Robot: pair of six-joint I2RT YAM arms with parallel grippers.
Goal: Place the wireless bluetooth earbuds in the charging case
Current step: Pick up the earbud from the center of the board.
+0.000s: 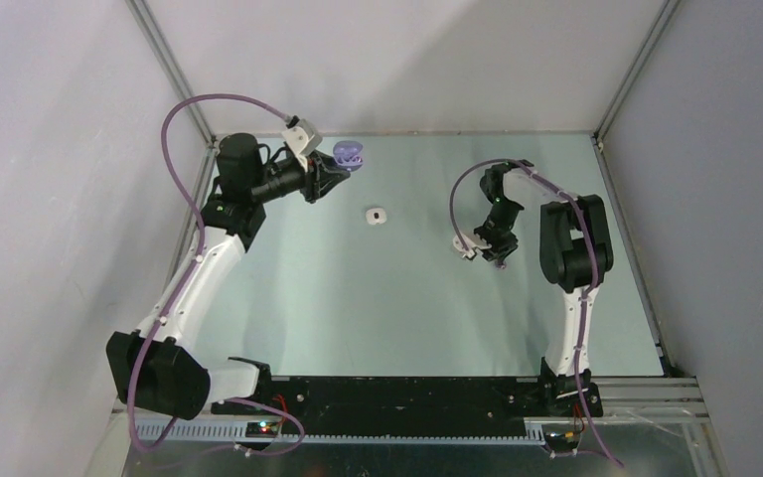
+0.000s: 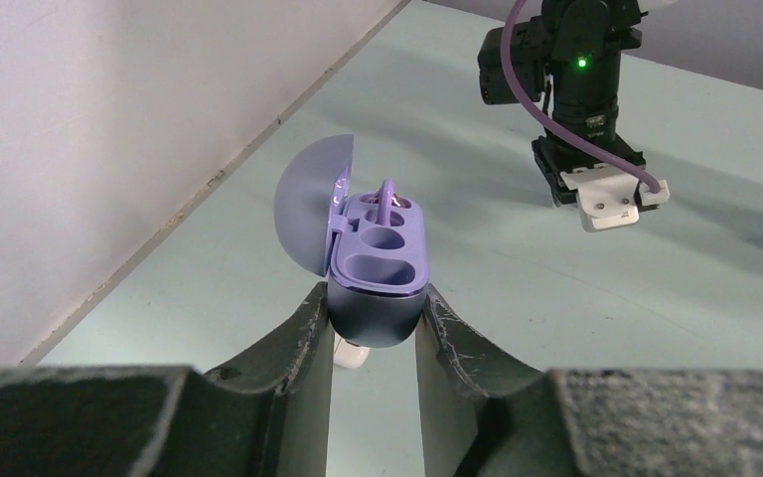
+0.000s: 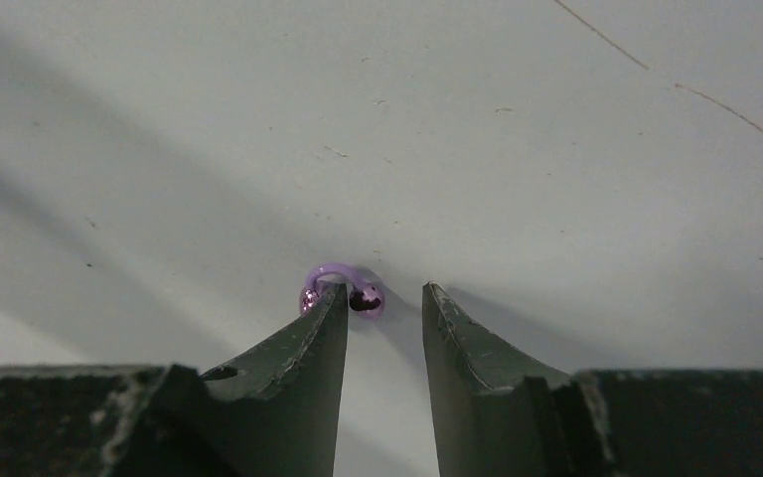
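Near the worktop's (image 1: 387,298) back-left corner, close to the wall (image 1: 387,60), left gripper (image 2: 373,328) clamps the purple charging case (image 2: 378,260) by its base, lid flipped open. One purple earbud (image 2: 385,202) sits in the far well; nearer two wells hollow. Open worktop between the arms carries a small white item (image 1: 376,215). Right of centre, right gripper (image 3: 384,290) has jaws partly apart, gripping nothing; second purple earbud (image 3: 363,295) lies at one fingertip, partly hidden by it.

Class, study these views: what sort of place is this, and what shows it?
Probably a robotics lab test cell: a left arm and a right arm bolted at one table, plain walls framed by metal rails, cables running along both arms.
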